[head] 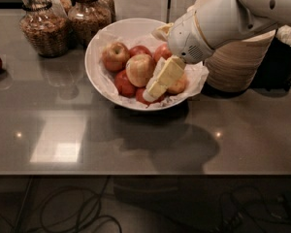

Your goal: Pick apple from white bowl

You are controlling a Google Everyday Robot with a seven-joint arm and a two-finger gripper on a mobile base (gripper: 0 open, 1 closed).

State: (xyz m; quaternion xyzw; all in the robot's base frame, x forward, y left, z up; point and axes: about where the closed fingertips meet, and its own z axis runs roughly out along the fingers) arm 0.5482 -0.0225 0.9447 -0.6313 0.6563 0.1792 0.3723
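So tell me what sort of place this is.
Probably a kitchen or break-room counter: snack jars, a white bowl of apples, stacked disposable bowls. The gripper is over the bowl, above the apples.

Gripper (153, 92) over white bowl (94, 76), above apples (115, 56).

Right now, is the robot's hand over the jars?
No, the end effector is over the white bowl, right beside the apple.
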